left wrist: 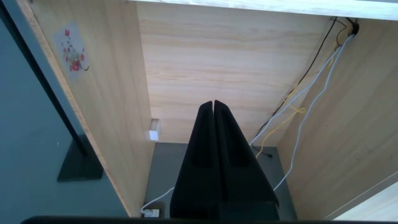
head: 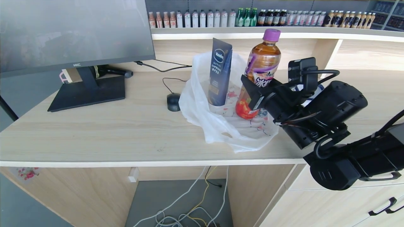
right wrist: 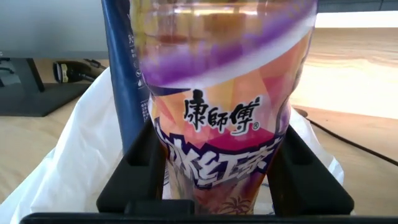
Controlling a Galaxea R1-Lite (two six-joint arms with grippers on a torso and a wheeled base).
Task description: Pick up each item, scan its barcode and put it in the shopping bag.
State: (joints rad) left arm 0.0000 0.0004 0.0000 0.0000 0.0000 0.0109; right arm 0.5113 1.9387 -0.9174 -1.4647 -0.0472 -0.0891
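A: What stands around the work place?

B: On the wooden counter (head: pixel 94 132) a large monitor (head: pixel 75 31) is on the robot's left. A dark device (head: pixel 110 71) lies behind its foot. A black mouse (head: pixel 173 101) sits just beside the white shopping bag (head: pixel 202 116). A row of bottles (head: pixel 252 17) stands on the shelf far behind, and cables (head: pixel 195 201) hang below the counter.

A: Does something stand in the way?

B: The blue tube (head: pixel 220 75) stands upright inside the bag, just beside the bottle (head: pixel 263 60) on its left. Whether the two touch, I cannot tell.

A: What is hard to see?

B: The monitor's foot hides part of the dark device, so I cannot say what it is. The right arm covers the right side of the bag. The bottle's lower end is in front of the crumpled plastic, and I cannot tell if it rests on the bag's floor. In the right wrist view the bottle is cut off above and below.

A: And the grippers?

B: The right gripper (head: pixel 256 92) is clamped on the lower half of the bottle, one finger on each side of the label. It holds the bottle almost upright at the open mouth of the bag. The left gripper (left wrist: pixel 214 124) hangs below the counter edge and faces a wooden panel (left wrist: pixel 211 56). Its fingers are pressed together with nothing between them.
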